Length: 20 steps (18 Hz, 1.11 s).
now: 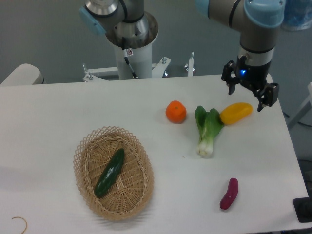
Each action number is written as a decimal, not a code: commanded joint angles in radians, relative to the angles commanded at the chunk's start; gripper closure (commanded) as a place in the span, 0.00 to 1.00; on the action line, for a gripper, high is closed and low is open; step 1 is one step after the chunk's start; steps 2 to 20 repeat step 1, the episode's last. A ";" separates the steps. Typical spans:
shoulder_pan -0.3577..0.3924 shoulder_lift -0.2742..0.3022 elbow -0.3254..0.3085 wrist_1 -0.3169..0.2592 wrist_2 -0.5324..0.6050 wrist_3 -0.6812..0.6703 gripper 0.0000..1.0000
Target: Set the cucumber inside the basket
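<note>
Arm raised behind the oval tan wicker basket (113, 173), far right; gripper (248, 93) spread, empty; dark green curved cucumber (109, 172) lies inside basket.

The arm (253, 24) is cut off by the top edge, so its upper links go unseen. A dark object (303, 209) at the lower right corner and blue plastic (297, 14) at the top right run out of view, too partial to identify.
</note>
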 joint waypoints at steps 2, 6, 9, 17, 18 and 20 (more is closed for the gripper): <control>0.002 0.000 0.000 0.002 -0.002 0.000 0.00; 0.002 0.000 0.000 0.002 -0.002 0.000 0.00; 0.002 0.000 0.000 0.002 -0.002 0.000 0.00; 0.002 0.000 0.000 0.002 -0.002 0.000 0.00; 0.002 0.000 0.000 0.002 -0.002 0.000 0.00; 0.002 0.000 0.000 0.002 -0.002 0.000 0.00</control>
